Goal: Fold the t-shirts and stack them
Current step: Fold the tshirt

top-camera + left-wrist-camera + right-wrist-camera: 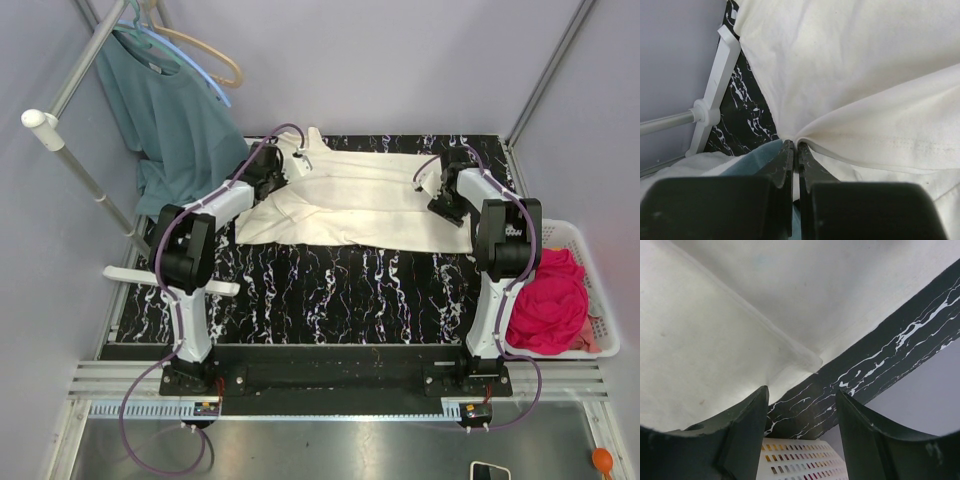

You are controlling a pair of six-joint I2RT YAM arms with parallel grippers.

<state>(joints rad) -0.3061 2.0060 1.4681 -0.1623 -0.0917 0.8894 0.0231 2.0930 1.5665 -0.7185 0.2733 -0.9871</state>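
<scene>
**Top external:** The cream t-shirt is seen spread lengthwise across the far half of the marbled table, partly folded and creased. The left gripper is set at its left end and the right gripper at its right. The pink t-shirt is left heaped in the white basket beside the table. A teal shirt is hung on a rack close to the left arm. With only one end gripped, the cloth could be dragged askew if that end is pulled.

**Left wrist:** The left gripper is shown pinched tight on a gathered fold of the cream t-shirt, with teal cloth just beside the fingers. The hanging shirt could be snagged, or the thin pinch lost, if the arm is swung outward.

**Right wrist:** The right gripper is shown with its jaws apart and nothing between them, above a corner of the cream t-shirt at the edge of the table. The basket is glimpsed below. The loose hem could be caught by a finger and the fold undone.
</scene>
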